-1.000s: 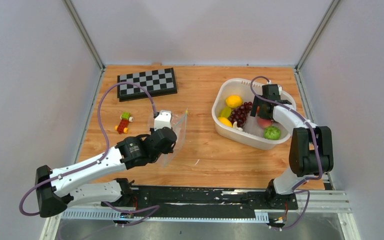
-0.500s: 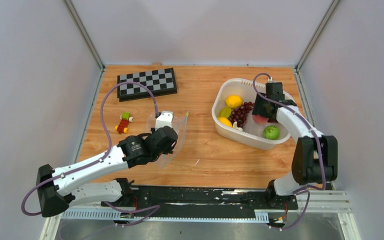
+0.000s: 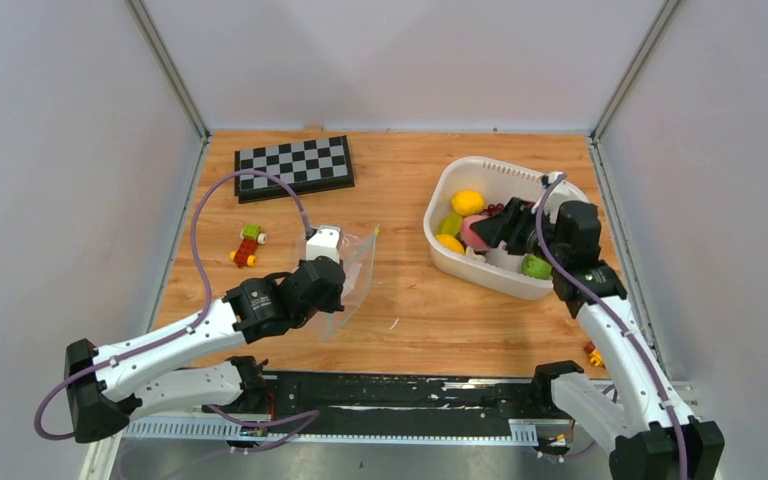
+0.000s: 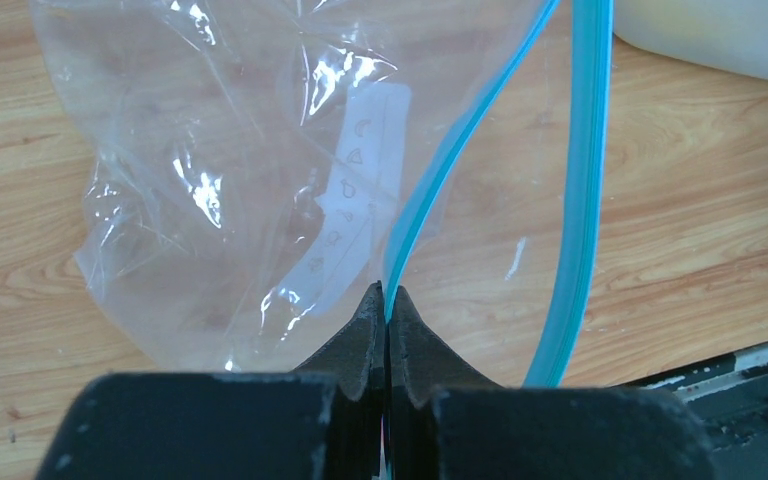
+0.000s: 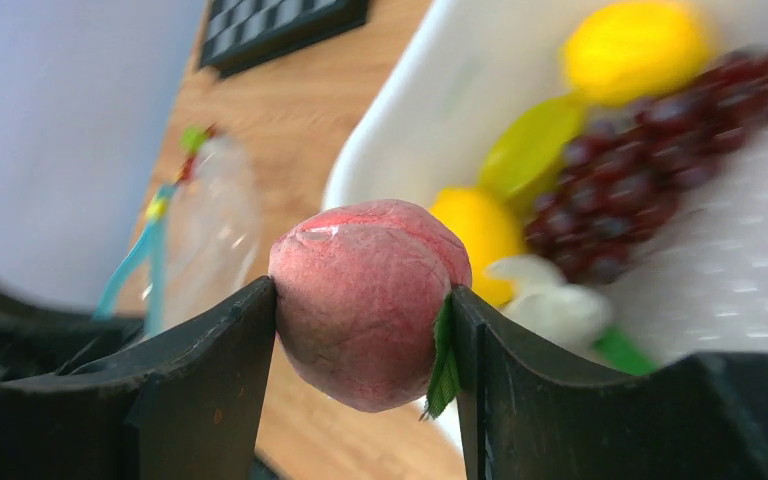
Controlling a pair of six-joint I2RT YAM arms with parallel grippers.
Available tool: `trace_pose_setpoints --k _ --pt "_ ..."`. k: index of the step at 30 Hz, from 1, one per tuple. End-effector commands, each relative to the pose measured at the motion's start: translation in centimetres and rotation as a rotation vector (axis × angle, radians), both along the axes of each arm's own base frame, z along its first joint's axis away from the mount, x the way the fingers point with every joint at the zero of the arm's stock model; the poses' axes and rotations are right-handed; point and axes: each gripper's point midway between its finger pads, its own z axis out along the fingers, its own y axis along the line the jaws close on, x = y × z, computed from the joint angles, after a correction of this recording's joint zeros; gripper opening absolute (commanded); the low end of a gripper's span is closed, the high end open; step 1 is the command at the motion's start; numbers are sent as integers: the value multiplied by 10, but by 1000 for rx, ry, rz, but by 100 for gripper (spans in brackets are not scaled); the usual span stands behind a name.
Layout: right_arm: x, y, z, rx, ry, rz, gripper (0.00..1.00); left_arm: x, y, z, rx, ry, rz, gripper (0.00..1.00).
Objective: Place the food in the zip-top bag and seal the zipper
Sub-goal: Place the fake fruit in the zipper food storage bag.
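**user1:** Bag [image 3: 352, 272] status, anyone? Where's it sitting?

**user2:** On the table [image 3: 410, 320], left of the basket [image 3: 490, 160] and well apart from it. It's propped up on edge. The left hand [image 4: 387, 305] has its fingers pressed together on one side of the zipper [image 4: 585, 180], right at the teal strip. The other side of the strip runs off to the right, so the mouth is gaping.

**user1:** ok, and the right hand?

**user2:** The right hand [image 5: 362, 292] is pinching the peach [image 5: 360, 330], one finger on each side, with a little green leaf poking out by the right finger. From the top cam it's over the inside of the basket, on the left half, and it looks clear of the other fruit.

**user1:** What's in the basket then?

**user2:** A lemon [image 3: 467, 202] at the back, dark grapes [image 5: 650, 170] beside it, a second lemon nearer the front and a lime [image 3: 535, 266] at the near wall. There's something white too, but it's too blurry to call.

**user1:** And the other stuff?

**user2:** A checkerboard [image 3: 295, 167] in the far left corner, and toy blocks [image 3: 247, 245] just left of the bag.
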Motion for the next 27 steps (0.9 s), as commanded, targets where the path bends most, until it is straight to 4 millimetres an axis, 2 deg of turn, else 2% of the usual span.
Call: trace_pose_setpoints --k 1,4,13,16,19,23,27 --pt "-39 62 49 222 -132 247 40 1 -16 13 -98 -11 -18 0" --pt "-57 91 58 212 -154 348 41 0 -22 12 -124 2 -28 0" --pt "-95 182 86 272 -225 568 41 -1 -37 19 -177 30 -41 0" --pt "-96 199 87 272 -227 566 41 0 -42 21 -202 34 -38 0" --pt "-93 212 77 264 -212 564 41 -1 -45 27 -237 30 -39 0" --pt "-79 222 37 125 -125 528 40 0 -45 40 -292 0 -31 0" --pt "-81 227 26 55 -115 568 42 1 -40 46 -317 -21 -6 0"
